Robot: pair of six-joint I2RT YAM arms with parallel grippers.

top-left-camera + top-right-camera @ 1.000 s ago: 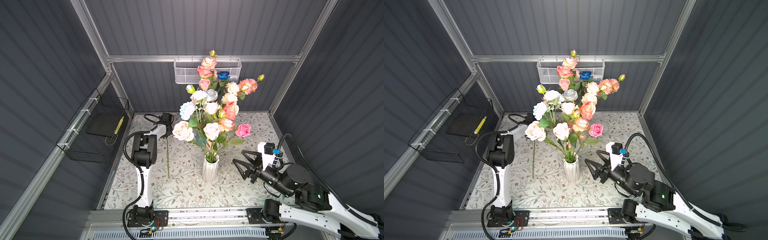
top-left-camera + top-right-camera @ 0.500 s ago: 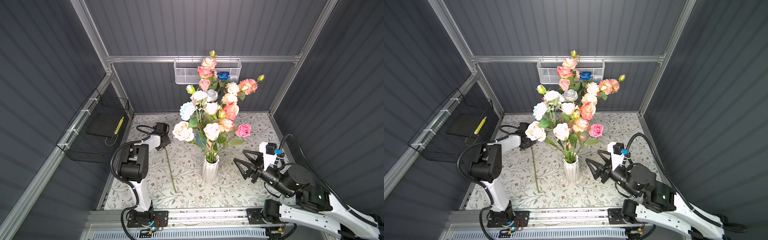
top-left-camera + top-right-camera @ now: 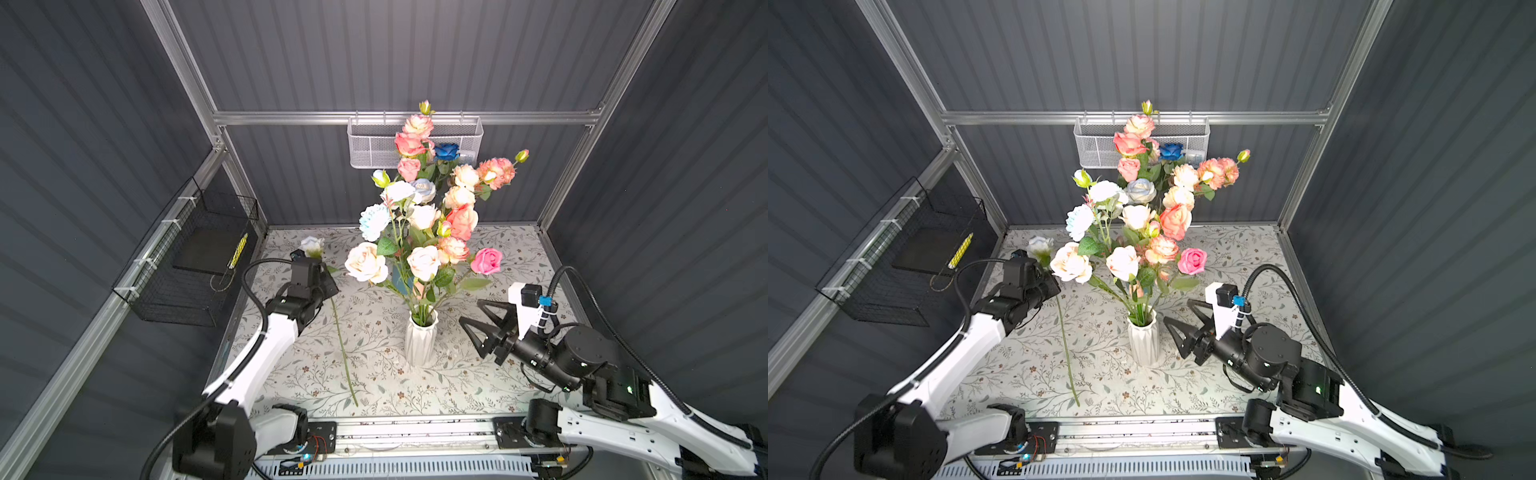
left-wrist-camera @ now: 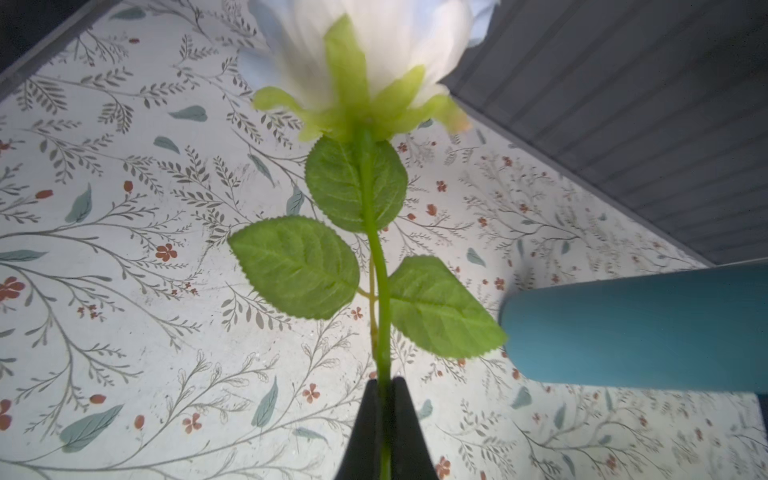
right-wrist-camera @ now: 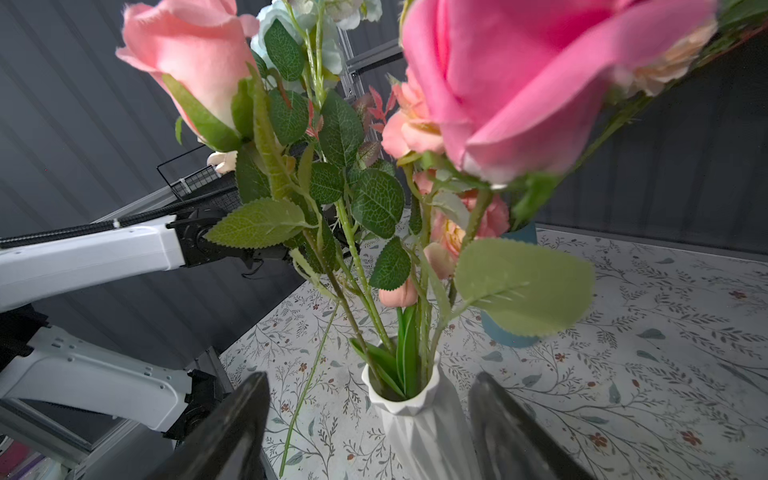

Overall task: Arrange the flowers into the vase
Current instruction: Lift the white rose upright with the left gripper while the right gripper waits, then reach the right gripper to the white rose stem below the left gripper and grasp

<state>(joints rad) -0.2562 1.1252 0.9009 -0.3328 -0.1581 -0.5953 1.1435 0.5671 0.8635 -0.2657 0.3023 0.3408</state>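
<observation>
Left gripper pinches the white rose stem for insertion; right gripper gapes beside the centre-frame vase, perhaps to take the rose.

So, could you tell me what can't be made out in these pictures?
- Rose bloom: left wrist view, blurred and cut by the frame edge.
- Left gripper fingertips: both top views, hidden by its own body.
- Teal cylinder: left wrist view, cut by the edge; top views, mostly behind the flowers.
- Vase base: right wrist view, cut by the edge.
</observation>
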